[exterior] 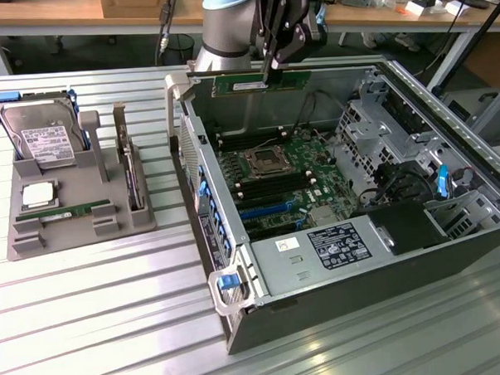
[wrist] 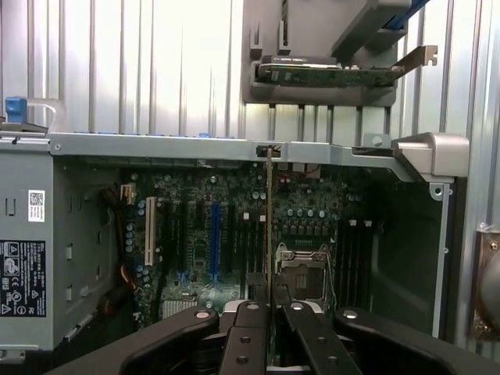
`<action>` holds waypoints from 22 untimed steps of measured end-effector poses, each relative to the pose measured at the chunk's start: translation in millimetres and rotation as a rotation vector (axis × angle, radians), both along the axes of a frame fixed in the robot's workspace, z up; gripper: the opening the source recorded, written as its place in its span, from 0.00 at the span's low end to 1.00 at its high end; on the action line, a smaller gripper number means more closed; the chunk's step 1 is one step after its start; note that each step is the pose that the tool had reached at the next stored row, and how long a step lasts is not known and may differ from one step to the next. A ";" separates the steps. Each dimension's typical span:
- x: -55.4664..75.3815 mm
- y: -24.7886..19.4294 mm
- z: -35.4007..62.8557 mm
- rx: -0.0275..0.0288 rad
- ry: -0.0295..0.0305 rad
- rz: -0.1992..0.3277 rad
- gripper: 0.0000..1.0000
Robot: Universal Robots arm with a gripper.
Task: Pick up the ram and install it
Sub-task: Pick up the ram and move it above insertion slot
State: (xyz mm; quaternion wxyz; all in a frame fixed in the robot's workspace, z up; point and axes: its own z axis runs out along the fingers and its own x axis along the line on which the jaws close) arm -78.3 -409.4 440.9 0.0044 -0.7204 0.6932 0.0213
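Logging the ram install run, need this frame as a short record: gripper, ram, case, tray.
gripper: shut on ram, above the open case
ram: held level by its top edge over the case's far side, not in a slot
case: lying open on the table, motherboard exposed
wrist view: ram edge-on over the motherboard
tray: at the exterior view's left, holds hard drive, card, second stick

The ribbed metal table (exterior: 90, 327) bears a computer case (exterior: 363, 303) (lid off) and a grey holder (exterior: 61, 233).
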 end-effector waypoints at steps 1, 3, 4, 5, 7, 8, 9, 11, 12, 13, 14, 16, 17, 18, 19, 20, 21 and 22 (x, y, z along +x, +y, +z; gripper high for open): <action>1.0 0.0 0.0 -0.0005 0.0000 0.000 0.13; 3.0 0.0 0.0 -0.0012 0.0000 0.000 0.13; 4.2 0.0 0.0 -0.0016 0.0000 0.000 0.13; 4.9 0.0 0.0 -0.0018 0.0000 0.000 0.13; 6.2 0.0 0.0 -0.0021 0.0000 0.000 0.13; 7.3 0.0 0.0 -0.0023 0.0000 0.000 0.13; 8.1 0.0 0.0 -0.0025 0.0000 0.000 0.13; 10.9 0.0 0.0 -0.0030 0.0000 0.000 0.13; 12.1 0.0 0.0 -0.0031 0.0000 0.000 0.13; 13.5 0.0 0.0 -0.0034 0.0000 0.000 0.13; 14.6 0.0 0.0 -0.0034 0.0000 0.000 0.13; 15.9 0.0 0.0 -0.0037 0.0000 0.000 0.13; 16.6 0.0 0.0 -0.0038 0.0000 0.000 0.13; 17.2 0.0 0.0 -0.0039 0.0000 0.000 0.13; 18.4 0.0 0.0 -0.0040 0.0000 0.000 0.13; 19.6 0.0 0.0 -0.0042 0.0000 0.000 0.13; 20.9 0.0 0.0 -0.0043 0.0000 0.000 0.13; 22.6 0.0 0.0 -0.0045 0.0000 0.000 0.13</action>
